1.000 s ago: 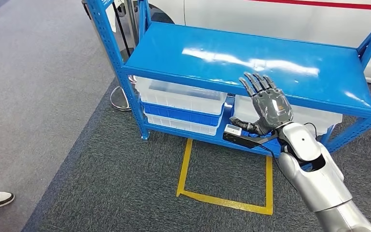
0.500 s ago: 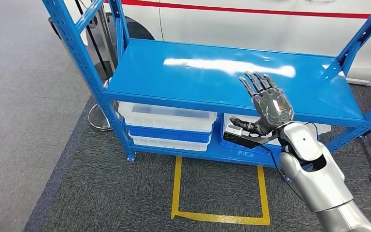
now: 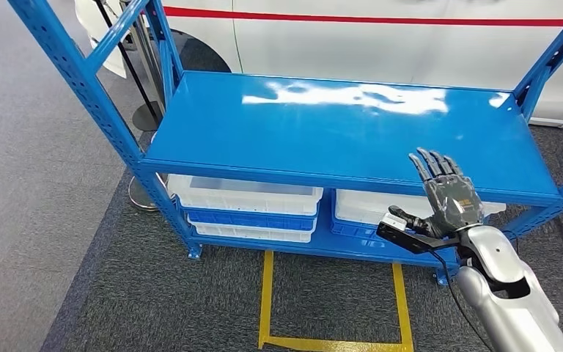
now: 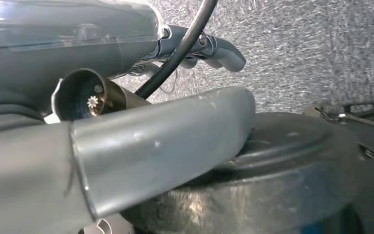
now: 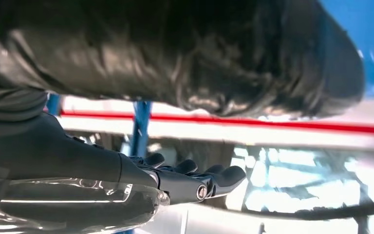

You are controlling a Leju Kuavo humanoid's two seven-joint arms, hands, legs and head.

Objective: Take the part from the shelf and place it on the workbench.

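Head view: a blue shelf [image 3: 322, 125] stands ahead on grey carpet, its broad top deck bare and glossy. Under that deck, to the left of the right hand [image 3: 446, 196], sit stacked white bins [image 3: 245, 198]; a second white bin [image 3: 370, 207] lies just behind the hand. The right hand is raised in front of the deck's edge, fingers straight and spread, holding nothing. Which item is the part cannot be told. The left hand's [image 4: 202, 46] state cannot be told.
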